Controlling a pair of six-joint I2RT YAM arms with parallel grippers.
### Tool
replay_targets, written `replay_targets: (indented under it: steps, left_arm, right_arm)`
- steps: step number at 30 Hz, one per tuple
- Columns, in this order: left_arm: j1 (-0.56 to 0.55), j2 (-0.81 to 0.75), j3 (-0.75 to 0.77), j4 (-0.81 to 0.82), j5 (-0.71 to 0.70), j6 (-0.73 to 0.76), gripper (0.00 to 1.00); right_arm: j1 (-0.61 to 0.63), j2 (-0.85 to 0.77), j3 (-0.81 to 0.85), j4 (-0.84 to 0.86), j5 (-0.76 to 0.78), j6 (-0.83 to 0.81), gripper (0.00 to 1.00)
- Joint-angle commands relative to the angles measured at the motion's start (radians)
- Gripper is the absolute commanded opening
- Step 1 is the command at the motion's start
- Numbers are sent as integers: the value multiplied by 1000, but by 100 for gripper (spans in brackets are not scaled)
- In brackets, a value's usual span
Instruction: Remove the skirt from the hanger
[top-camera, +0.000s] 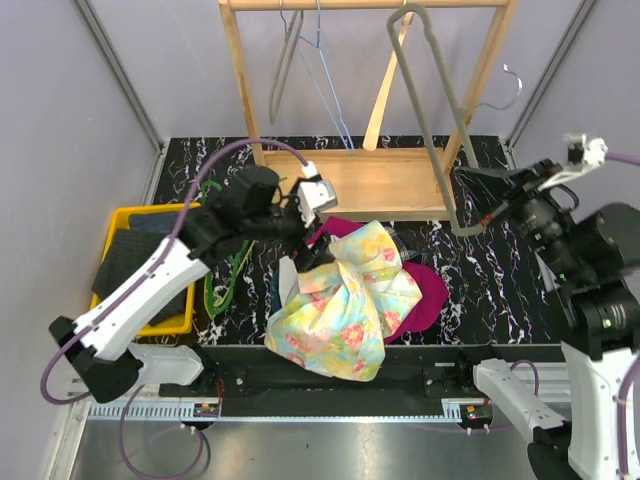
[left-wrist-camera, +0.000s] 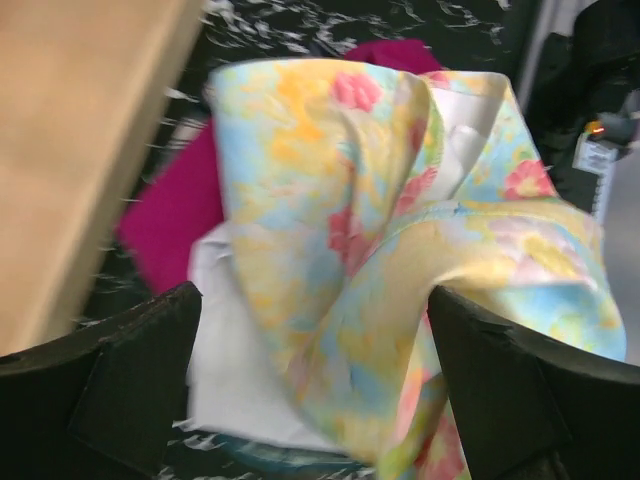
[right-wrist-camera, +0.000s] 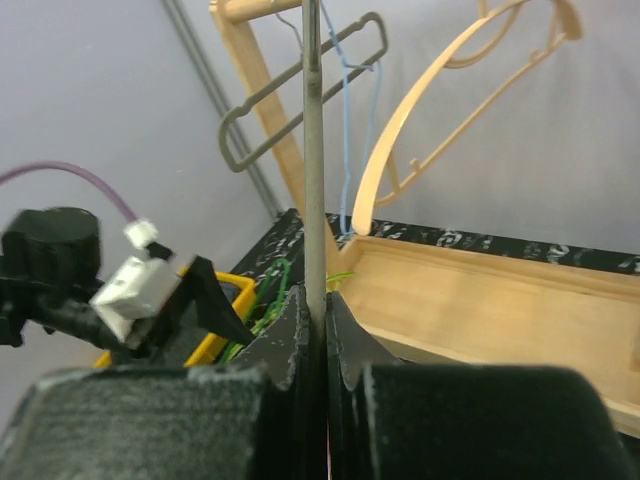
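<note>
My left hand (top-camera: 305, 245) hangs spread just over the heaped skirt (top-camera: 345, 300); my right hand (right-wrist-camera: 316, 330), well apart, pinches the bare grey hanger (right-wrist-camera: 313, 150).

Bare table (top-camera: 490, 290) right of the skirt (top-camera: 345, 305) lies open; wooden rack (top-camera: 380, 185) and grey hanger (top-camera: 440, 130) block behind.

We see the skirt (top-camera: 345, 305) heaped at the near middle of the worktop (top-camera: 490, 290), lying on another garment (top-camera: 432, 292) that sticks out to its right. Behind them stands the clothes rack (top-camera: 380, 185), with spare hangers (top-camera: 285, 70) on its rail. A bin (top-camera: 130, 212) sits well left of the skirt. The left hand (top-camera: 305, 245) hangs over the skirt's far left part, its jaws either side of a fold. The right hand (top-camera: 478, 215), at the rack's right end, pinches the hanger (right-wrist-camera: 313, 150), apart from the skirt.
</note>
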Motion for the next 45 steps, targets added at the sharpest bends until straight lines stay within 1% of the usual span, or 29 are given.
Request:
replay_targets:
  steps: [1, 2, 3, 5, 6, 7, 9, 10, 11, 13, 15, 16, 19, 21, 22, 23, 24, 25, 27, 30, 35, 37, 38, 39, 41, 42, 43, 44, 45]
  left_arm:
    - [4, -135, 190, -191, -161, 239, 99]
    - [5, -182, 203, -205, -185, 290, 99]
    - [5, -212, 214, -210, -246, 307, 99]
    - [5, -296, 240, -216, -308, 356, 99]
    - [7, -322, 250, -216, -358, 370, 99]
    - [7, -344, 267, -215, -384, 381, 99]
    - [11, -388, 286, -215, -450, 402, 99]
    - [16, -399, 304, -215, -466, 410, 99]
    - [18, -414, 315, -209, -522, 413, 99]
    - [28, -425, 332, -186, -555, 408, 99]
    - [36, -442, 350, -164, -582, 408, 99]
    - [41, -447, 355, -161, -589, 407, 99]
    - [51, -465, 352, -167, -592, 389, 99]
    - [61, -477, 327, -164, -572, 372, 99]
    - [70, -490, 317, -161, -567, 361, 99]
    - [73, -497, 291, -157, -564, 356, 99]
    - [79, -503, 277, -146, -564, 350, 99]
    - [82, -513, 264, -143, -560, 335, 99]
    - [96, -523, 237, -138, -547, 317, 99]
    - [116, -542, 220, -137, -520, 287, 99]
    - [130, -551, 211, -137, -509, 260, 99]
    - [137, -546, 226, -140, -501, 231, 99]
    - [140, -542, 234, -140, -500, 218, 99]
    - [148, -533, 240, -140, -498, 206, 99]
    - [153, -524, 244, -143, -509, 163, 99]
    - [154, -517, 240, -141, -513, 136, 99]
    - [156, -517, 231, -140, -530, 125, 99]
    - [156, -516, 212, -141, -539, 117, 99]
    - [156, -510, 205, -140, -552, 94, 99]
  right_arm:
    - [3, 95, -15, 182, -171, 103, 0]
    - [12, 113, -15, 199, -187, 113, 0]
    - [54, 133, -9, 223, -190, 113, 0]
    - [166, 210, 28, 216, -152, 61, 0]
    - [234, 250, 55, 193, -116, 21, 0]
    - [406, 350, 134, 166, -37, -70, 0]
    - [542, 470, 237, 87, 16, -142, 0]
    - [620, 591, 338, 75, 39, -165, 0]
    - [650, 647, 380, 75, 49, -167, 0]
    - [697, 780, 455, 108, 30, -141, 0]
    - [719, 860, 492, 158, 19, -116, 0]
    - [742, 938, 530, 164, 20, -110, 0]
    - [762, 1047, 549, 210, 66, -104, 0]
    - [780, 1077, 519, 303, 109, -102, 0]
    - [785, 1089, 458, 404, 170, -99, 0]
    - [797, 1092, 418, 467, 213, -91, 0]
    - [799, 1094, 334, 539, 270, -82, 0]
    - [803, 1101, 304, 646, 302, -81, 0]
    - [814, 1147, 278, 691, 400, -67, 0]
    - [831, 1207, 253, 785, 479, -39, 0]
    - [857, 1307, 311, 753, 554, 19, 2]
    - [859, 1335, 311, 735, 553, 37, 10]
    - [859, 1339, 319, 721, 548, 48, 21]
    - [862, 1345, 322, 704, 548, 50, 35]
    - [866, 1329, 318, 653, 545, 27, 50]
    - [868, 1315, 312, 629, 545, 12, 60]
    - [872, 1300, 308, 610, 550, 2, 74]
    - [874, 1281, 301, 594, 556, -25, 80]
    - [876, 1232, 295, 560, 559, -38, 88]
